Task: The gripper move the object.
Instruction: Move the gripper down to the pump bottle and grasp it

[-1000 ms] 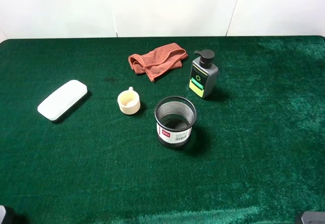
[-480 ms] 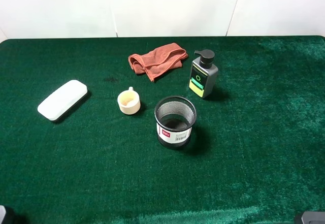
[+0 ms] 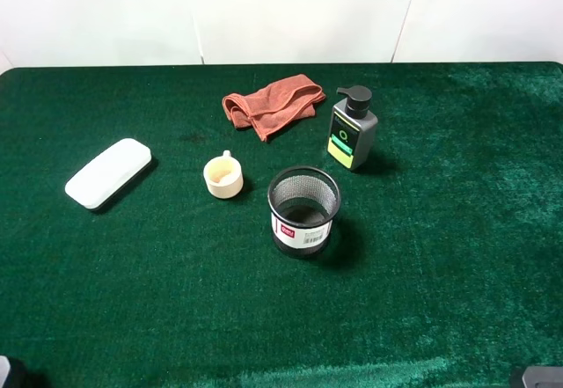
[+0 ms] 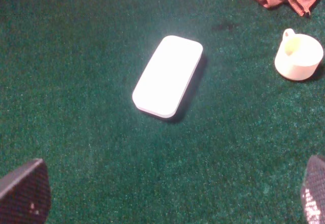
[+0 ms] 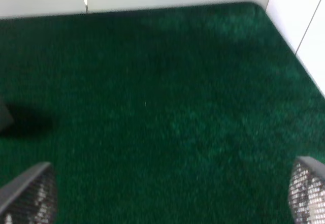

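Observation:
The dark grey pump bottle [image 3: 353,129] with a black pump top and a yellow-green label stands upright at the back of the green table, right of centre. Both arms are low at the near edge, far from it; only small bits show at the left corner [image 3: 7,372] and the right corner [image 3: 537,377]. My left gripper [image 4: 170,196] is open and empty, its fingertips wide apart above the cloth. My right gripper [image 5: 167,193] is open and empty over bare green cloth. A bit of the bottle shows at the left edge of the right wrist view.
A black mesh cup [image 3: 303,211] with a barcode label stands in front of the bottle. A small cream cup [image 3: 223,177], a white oblong case [image 3: 108,172] and a crumpled rust-red cloth [image 3: 273,105] lie to the left. The case [image 4: 167,76] and cream cup [image 4: 298,56] show in the left wrist view.

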{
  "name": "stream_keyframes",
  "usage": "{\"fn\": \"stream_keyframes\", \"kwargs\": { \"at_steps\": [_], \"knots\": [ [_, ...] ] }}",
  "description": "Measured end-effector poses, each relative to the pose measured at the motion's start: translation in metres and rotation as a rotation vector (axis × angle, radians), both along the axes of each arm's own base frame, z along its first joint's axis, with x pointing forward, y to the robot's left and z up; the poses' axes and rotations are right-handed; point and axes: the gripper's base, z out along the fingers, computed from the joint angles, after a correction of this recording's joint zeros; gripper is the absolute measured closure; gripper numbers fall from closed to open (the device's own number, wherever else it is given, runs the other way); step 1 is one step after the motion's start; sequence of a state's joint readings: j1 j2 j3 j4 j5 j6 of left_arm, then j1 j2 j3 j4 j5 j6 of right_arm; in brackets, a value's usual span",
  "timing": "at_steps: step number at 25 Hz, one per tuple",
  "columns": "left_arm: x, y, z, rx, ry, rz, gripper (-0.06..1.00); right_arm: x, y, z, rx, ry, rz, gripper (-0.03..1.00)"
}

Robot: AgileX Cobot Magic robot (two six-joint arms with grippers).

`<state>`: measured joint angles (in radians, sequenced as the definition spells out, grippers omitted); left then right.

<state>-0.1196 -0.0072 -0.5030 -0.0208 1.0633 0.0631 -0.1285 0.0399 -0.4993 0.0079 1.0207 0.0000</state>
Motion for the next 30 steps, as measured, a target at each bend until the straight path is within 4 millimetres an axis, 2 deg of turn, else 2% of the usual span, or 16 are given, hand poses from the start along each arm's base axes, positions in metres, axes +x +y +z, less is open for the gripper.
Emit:
{"fn": "stream_keyframes", "kwargs": {
  "at_steps": [15,24,30],
  "knots": [
    [0.000,0.000,0.000,0.000,0.000,0.000,-0.05,0.072,-0.007,0.026,0.008,0.179,0.042,0.27],
    [0.000,0.000,0.000,0.000,0.000,0.000,-0.05,0.117,0.002,0.030,-0.013,0.284,0.149,0.27],
    [0.000,0.000,0.000,0.000,0.000,0.000,-0.05,0.155,0.020,0.035,-0.058,0.346,0.261,0.27]
  ]
}}
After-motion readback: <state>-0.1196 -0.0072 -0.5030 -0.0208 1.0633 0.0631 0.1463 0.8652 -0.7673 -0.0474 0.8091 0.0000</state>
